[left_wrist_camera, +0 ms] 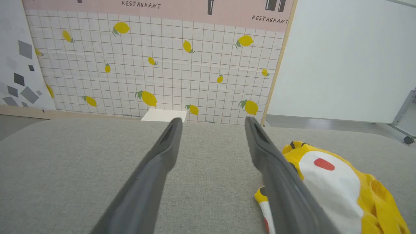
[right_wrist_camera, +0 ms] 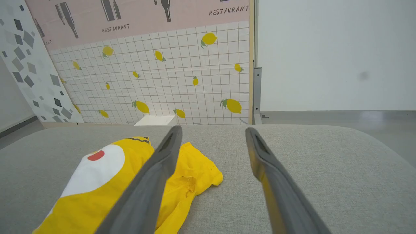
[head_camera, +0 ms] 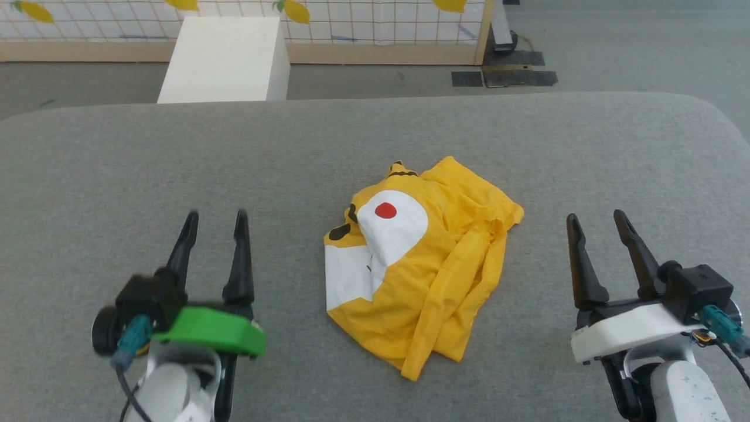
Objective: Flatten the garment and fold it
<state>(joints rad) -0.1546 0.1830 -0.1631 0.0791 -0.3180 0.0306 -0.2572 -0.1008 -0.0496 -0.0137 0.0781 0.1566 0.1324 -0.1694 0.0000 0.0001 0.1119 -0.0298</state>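
Garment [head_camera: 422,269] is crumpled in a heap at centre frame in the head view, on the grey table [head_camera: 176,164]. The print is partly face up. I see a white patch with one red dot on the left side of the heap and black marks along its upper-left edge. Plain yellow folds are bunched on the right and trail down to lower centre.

Left tool [head_camera: 216,214] is at lower left, fingers spread, nothing between them, well apart from the cloth. Right tool [head_camera: 595,215] is at lower right, also released and empty, also clear of the cloth. Neither set of tips touches the table.

Left wrist view has the garment at lower right, partly behind the frame-right finger. Right wrist view has it at lower left, partly behind the frame-left finger.

Past the table's far edge there's a white box [head_camera: 225,58] at upper left, with a lemon-print tiled wall panel [left_wrist_camera: 162,74] behind it.
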